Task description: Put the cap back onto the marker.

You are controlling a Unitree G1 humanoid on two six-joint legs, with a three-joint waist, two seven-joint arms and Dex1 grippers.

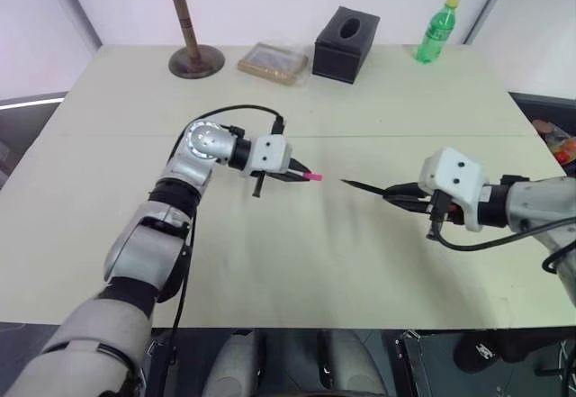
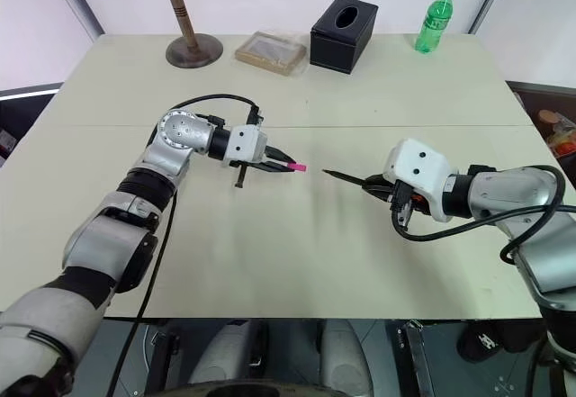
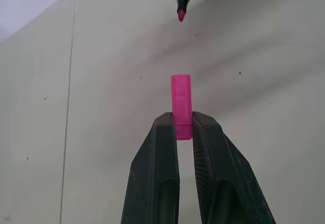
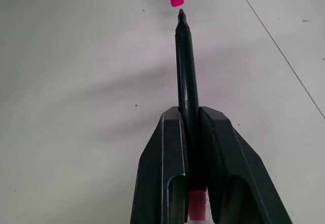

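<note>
So I'm about halfway on the capping job, I'd say: both pieces are picked up and lined up, but the cap isn't on yet. My left gripper (image 3: 184,127) is pinched tight on the cap (image 3: 181,102), open end sticking out past the fingertips, and my right gripper (image 4: 190,120) is clamped around the marker (image 4: 185,66) with its pink tip pointing straight at the cap. Both hover above the table (image 1: 297,262), near its middle, cap just to the left of the marker tip with a small gap between them. What's left is closing that gap and pushing the tip in until it seats. As for containers, at the table's far edge there's a black tissue box (image 1: 346,44), a green bottle (image 1: 436,30) to its right, and a shallow tray (image 1: 273,61) to its left. I can't really tell what's in the tray from here. A wooden stand (image 1: 186,21) sits further left.
</note>
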